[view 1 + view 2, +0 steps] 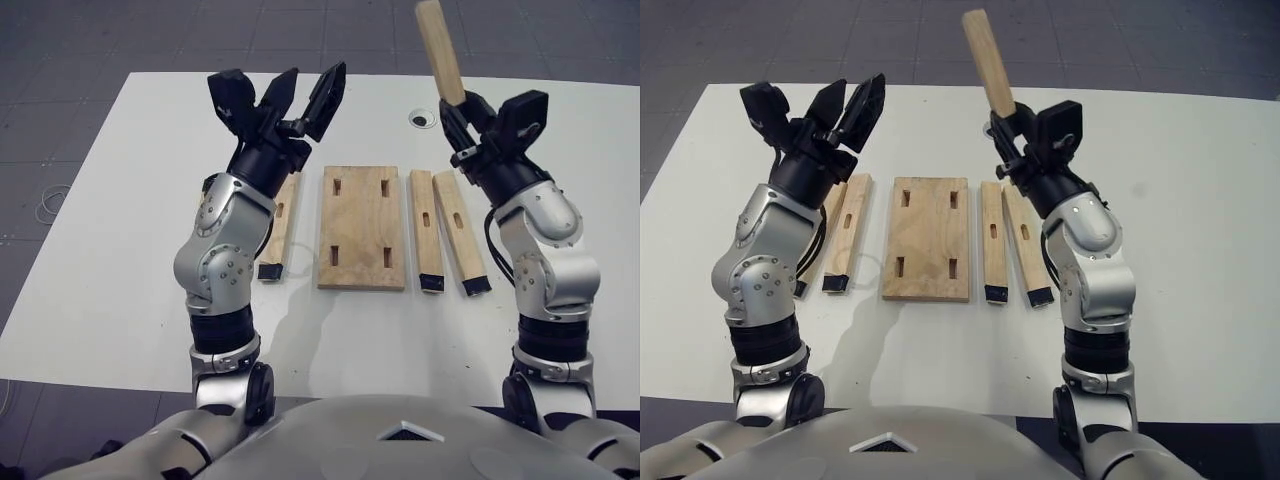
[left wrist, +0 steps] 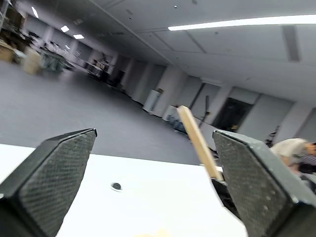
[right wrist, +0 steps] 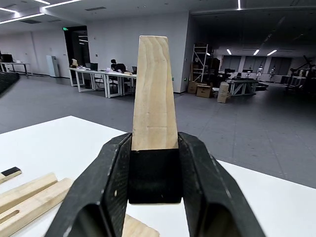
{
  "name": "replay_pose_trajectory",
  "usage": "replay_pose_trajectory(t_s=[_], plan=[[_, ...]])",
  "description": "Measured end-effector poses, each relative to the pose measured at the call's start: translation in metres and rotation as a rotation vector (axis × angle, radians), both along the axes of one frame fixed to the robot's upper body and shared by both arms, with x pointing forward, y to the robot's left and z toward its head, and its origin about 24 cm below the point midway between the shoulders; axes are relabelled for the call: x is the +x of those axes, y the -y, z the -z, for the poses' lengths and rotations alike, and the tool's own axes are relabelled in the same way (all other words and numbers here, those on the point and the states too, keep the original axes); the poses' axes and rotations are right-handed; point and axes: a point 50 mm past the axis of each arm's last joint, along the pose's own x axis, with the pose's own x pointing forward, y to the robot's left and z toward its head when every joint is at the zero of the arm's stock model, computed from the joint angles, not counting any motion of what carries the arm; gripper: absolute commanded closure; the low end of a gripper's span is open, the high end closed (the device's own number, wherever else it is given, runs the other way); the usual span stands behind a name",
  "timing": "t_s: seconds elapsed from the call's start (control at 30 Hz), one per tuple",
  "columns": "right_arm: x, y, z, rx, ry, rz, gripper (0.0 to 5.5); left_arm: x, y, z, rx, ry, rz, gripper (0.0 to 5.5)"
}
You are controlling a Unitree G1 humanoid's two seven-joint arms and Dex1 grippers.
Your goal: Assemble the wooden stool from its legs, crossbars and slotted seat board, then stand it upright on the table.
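Crossbar [image 1: 440, 50], plain pale wooden slat, in right pincer [image 1: 462, 110].

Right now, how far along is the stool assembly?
Nothing looks joined yet. The flat slotted wooden seat board lies on the white table, its four slots empty, with loose wooden legs beside it on both sides. In hand: the right gripper, jaws shut, holds one plain wooden stick in the air; the left gripper is open and empty. All fitting and standing up remains.

White table [image 1: 100, 250] bears seat board [image 1: 362, 228] and slotted legs [image 1: 427, 230].
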Motion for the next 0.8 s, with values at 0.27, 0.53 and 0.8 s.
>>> replay_pose_trajectory(t_s=[0.27,0.53,0.8], plan=[[-0.004,-0.023,-0.001,0.007,0.109,-0.129,4.19,0.002,0.012,-0.003,-0.226,-0.108,0.169,1.13],[-0.010,-0.039,0.000,-0.011,0.160,-0.203,4.19,0.002,0.017,-0.006,-0.311,-0.156,0.211,1.13],[-0.014,-0.043,-0.003,-0.036,0.207,-0.281,4.19,0.007,0.019,-0.006,-0.301,-0.203,0.257,1.13]])
